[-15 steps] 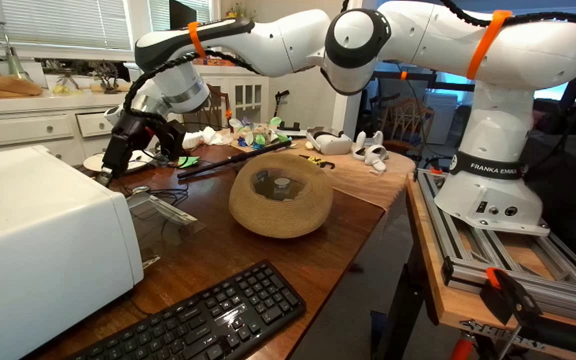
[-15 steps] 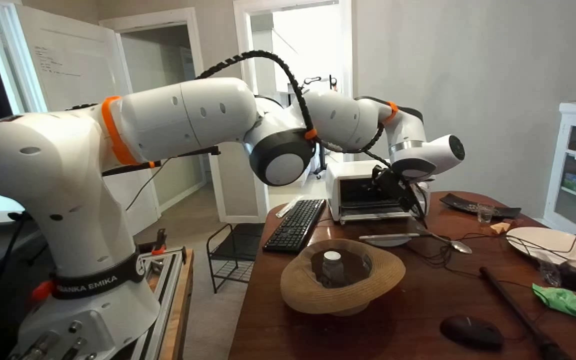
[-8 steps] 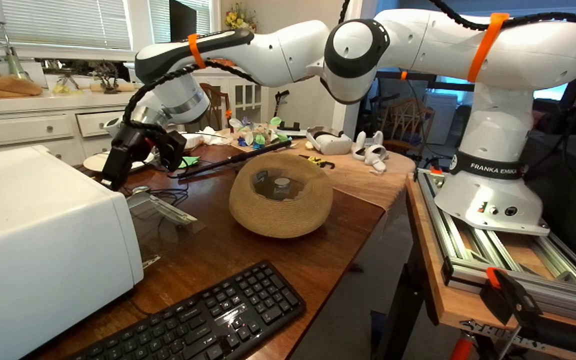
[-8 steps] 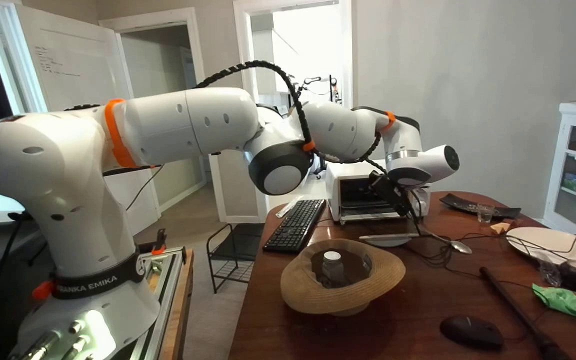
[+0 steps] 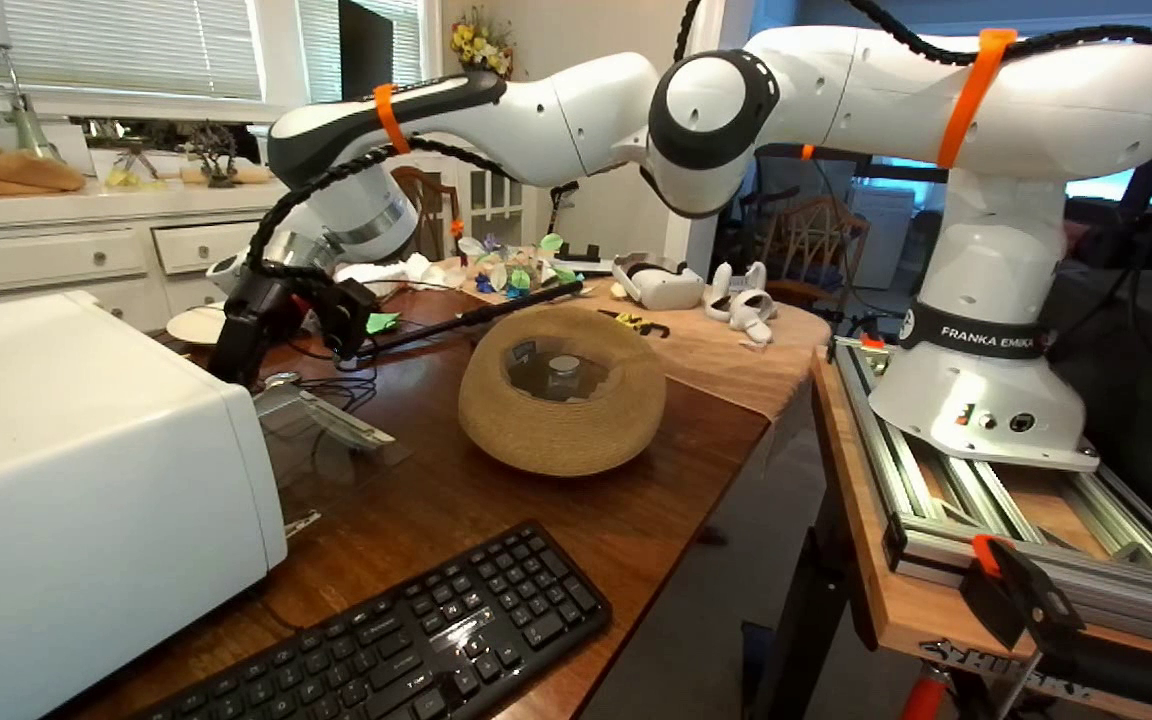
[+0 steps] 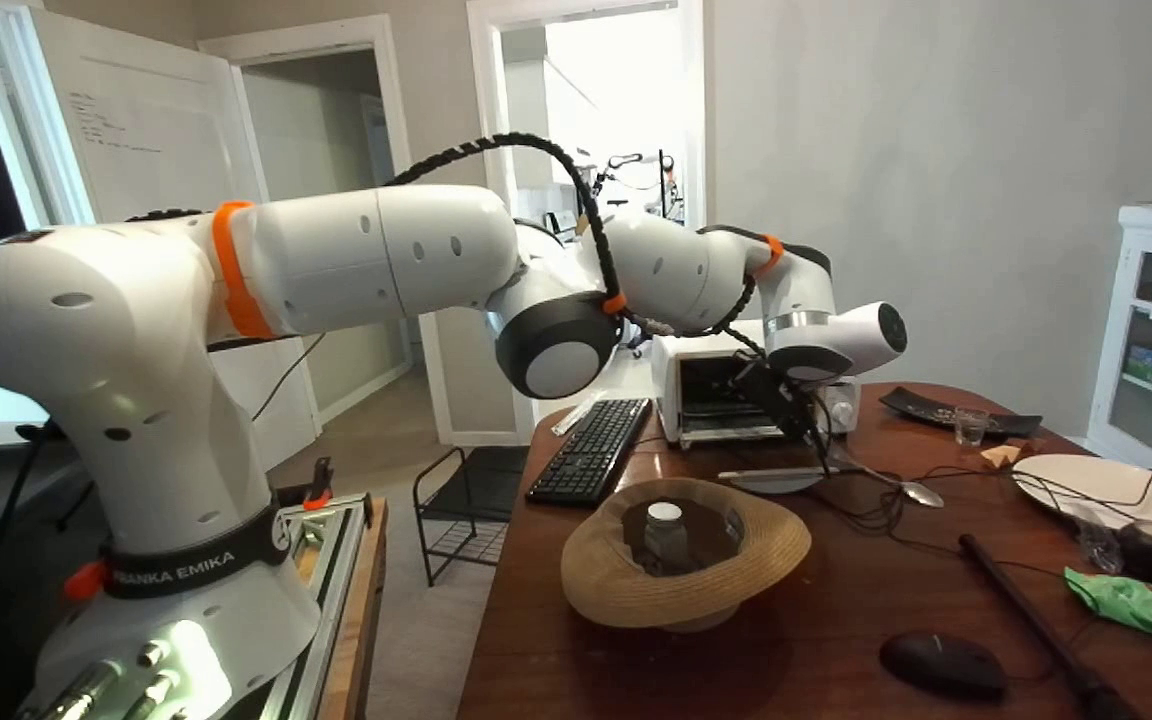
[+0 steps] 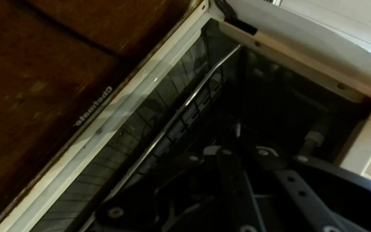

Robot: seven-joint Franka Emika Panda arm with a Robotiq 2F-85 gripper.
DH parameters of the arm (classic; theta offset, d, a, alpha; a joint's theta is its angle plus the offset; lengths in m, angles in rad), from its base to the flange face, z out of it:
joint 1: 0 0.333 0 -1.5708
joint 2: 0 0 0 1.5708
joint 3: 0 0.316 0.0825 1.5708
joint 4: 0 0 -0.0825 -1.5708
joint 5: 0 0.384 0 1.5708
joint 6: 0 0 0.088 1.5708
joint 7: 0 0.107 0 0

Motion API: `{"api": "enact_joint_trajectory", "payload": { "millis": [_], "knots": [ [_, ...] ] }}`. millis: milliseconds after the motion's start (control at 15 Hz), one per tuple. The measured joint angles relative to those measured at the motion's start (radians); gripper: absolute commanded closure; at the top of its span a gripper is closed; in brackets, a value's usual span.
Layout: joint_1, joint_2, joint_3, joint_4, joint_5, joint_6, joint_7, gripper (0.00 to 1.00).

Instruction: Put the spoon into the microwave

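The white microwave [image 5: 86, 450] stands at the table's side, its dark opening showing in an exterior view. Its glass door [image 5: 321, 430] lies folded down in front. My gripper [image 7: 237, 137] points down into the cavity past the rim [image 7: 362, 145], fingers together. At the tips a small shiny sliver is visible, but darkness hides what it is and whether it is held. A spoon [image 6: 921, 493] rests on the table among cables, in front of the microwave and apart from the gripper. In an exterior view the microwave's corner covers my fingertips.
A wire rack [image 7: 185, 106] crosses the cavity near the tips. A straw hat [image 6: 636, 600] with a jar inside, a keyboard [image 6: 591, 450], a black rod [image 6: 1026, 610], a mouse [image 6: 941, 663] and a white plate [image 6: 1126, 490] lie around the table.
The arm has come down steadily, taking the gripper lower at the microwave's opening. Its wrist has shifted slightly. The spoon on the table, hat and door have stayed put.
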Motion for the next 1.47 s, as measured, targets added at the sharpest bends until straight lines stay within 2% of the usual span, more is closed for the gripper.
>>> {"api": "enact_joint_trajectory", "payload": {
  "millis": [133, 200, 267, 400, 467, 933, 1067, 1467],
  "knots": [
    [0.009, 0.0, -0.007, 0.0, 0.0, 0.0, 0.002, 0.98],
    [0.013, 0.0, -0.01, 0.0, 0.0, 0.0, 0.003, 0.94],
    [0.017, 0.0, -0.012, 0.0, 0.0, 0.0, 0.005, 0.68],
    [0.021, 0.0, -0.019, 0.0, 0.0, 0.0, 0.01, 0.66],
    [0.023, -0.001, -0.02, 0.0, 0.0, 0.0, 0.012, 0.6],
    [0.026, -0.001, -0.021, 0.0, 0.0, -0.003, 0.025, 0.05],
    [0.024, -0.001, -0.021, 0.003, 0.0, -0.003, 0.029, 0.0],
    [-0.028, -0.006, -0.034, 0.056, -0.001, -0.032, 0.127, 0.0]
  ]
}}
